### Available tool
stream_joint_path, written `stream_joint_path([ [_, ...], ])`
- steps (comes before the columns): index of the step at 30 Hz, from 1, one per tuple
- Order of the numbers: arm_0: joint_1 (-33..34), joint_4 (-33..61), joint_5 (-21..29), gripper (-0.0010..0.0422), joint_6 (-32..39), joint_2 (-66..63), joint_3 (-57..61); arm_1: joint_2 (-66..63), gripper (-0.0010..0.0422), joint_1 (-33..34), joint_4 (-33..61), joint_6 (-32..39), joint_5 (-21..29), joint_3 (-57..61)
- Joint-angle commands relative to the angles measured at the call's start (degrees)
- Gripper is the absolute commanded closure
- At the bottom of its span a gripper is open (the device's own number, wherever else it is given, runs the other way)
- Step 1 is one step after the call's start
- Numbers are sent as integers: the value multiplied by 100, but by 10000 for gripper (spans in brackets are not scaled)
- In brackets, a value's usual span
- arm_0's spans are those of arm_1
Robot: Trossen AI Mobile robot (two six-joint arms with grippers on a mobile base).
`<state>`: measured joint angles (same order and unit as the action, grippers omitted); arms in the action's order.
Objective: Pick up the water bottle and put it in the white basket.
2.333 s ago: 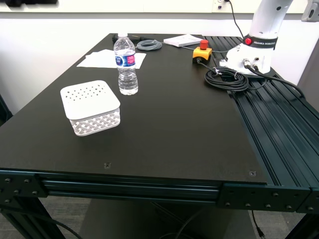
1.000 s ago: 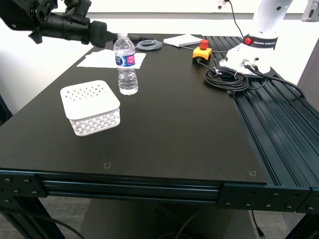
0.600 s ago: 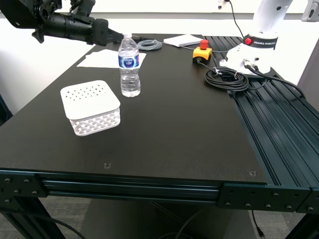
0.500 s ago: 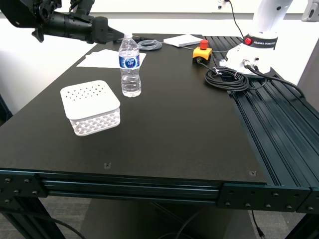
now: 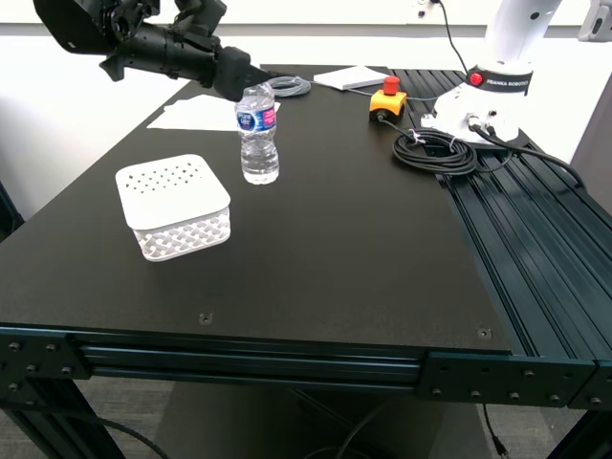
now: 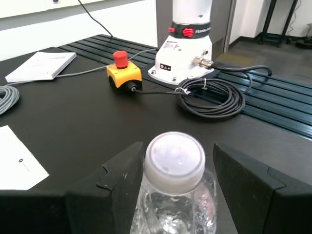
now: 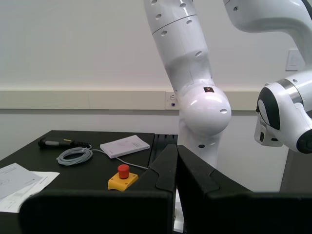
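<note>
The water bottle stands upright on the black table, to the exterior view's right of the white basket. The basket lies with its hole-dotted face up. My first gripper reaches in from the exterior view's upper left at cap height. In the first wrist view it is open, one finger on each side of the bottle's white cap. My second gripper is shut and empty, aimed at a white robot arm; it does not show in the exterior view.
White paper sheets lie behind the bottle. A grey cable coil, a booklet, a yellow box with a red button, a black cable coil and another robot's white base stand at the back. Grooved rails run along the right.
My first arm came in from the exterior view's upper left and moved right to the bottle's cap. The bottle has shifted a little to the right and turned.
</note>
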<state>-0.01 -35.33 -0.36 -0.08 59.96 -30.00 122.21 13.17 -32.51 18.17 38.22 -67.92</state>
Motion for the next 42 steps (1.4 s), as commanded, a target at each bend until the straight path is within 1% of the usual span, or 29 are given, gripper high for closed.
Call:
stream_joint_path([
  [1,2,-17,2,412,2,-2,-4,35,246,2,396,15,-48,11],
  [3,2,-15,2,412,2,-2,-4,35,289,2,529,179,-76,31],
  [5,2,-15,2,412,0,-2,-4,35,355,2,511,184,-76,31],
  [6,2,-15,2,412,2,-2,-4,35,404,0,509,181,-79,28],
  [7,2,-15,4,412,0,-2,-4,33,415,0,496,127,-79,28],
  [8,0,-15,2,412,2,-2,-4,22,405,-2,494,72,-83,28],
  [9,2,-15,2,412,2,-2,-4,-7,404,-2,503,17,-92,31],
  [10,0,-15,0,412,2,-2,-4,-74,412,-4,503,-26,-92,31],
  [12,0,-15,0,412,2,-2,-4,-363,412,-9,498,-42,-101,31],
  [15,2,-15,2,412,2,-2,-4,-1005,413,-24,553,-22,-208,31],
  [17,2,-17,0,412,2,-2,-4,-1414,413,-61,717,0,-387,31],
  [19,0,-15,0,412,2,-2,-4,-1792,413,-149,1174,50,-505,35],
  [21,2,-17,0,412,0,-2,-4,-2072,413,-225,1823,114,-667,57],
  [23,0,-15,2,412,2,-2,-4,-2361,413,-275,2761,391,-778,98],
  [25,0,-15,0,412,2,-2,-4,-2647,413,-295,3176,592,-780,321],
  [30,0,-15,0,412,0,-2,-4,-3567,413,-313,3042,584,-793,1353],
  [33,0,-17,0,412,2,-2,-4,-4164,413,-315,2973,538,-979,1954],
  [35,0,-15,0,412,0,-2,-4,-4450,413,-330,2870,531,-977,2247],
  [38,2,-17,0,412,2,-2,-4,-4513,413,-343,2632,522,-944,2496],
  [39,2,-15,2,412,2,-2,-4,-4419,413,-341,2625,507,-879,2496],
  [42,0,-13,0,412,2,-2,-4,-4111,413,-348,2599,382,-916,2496],
])
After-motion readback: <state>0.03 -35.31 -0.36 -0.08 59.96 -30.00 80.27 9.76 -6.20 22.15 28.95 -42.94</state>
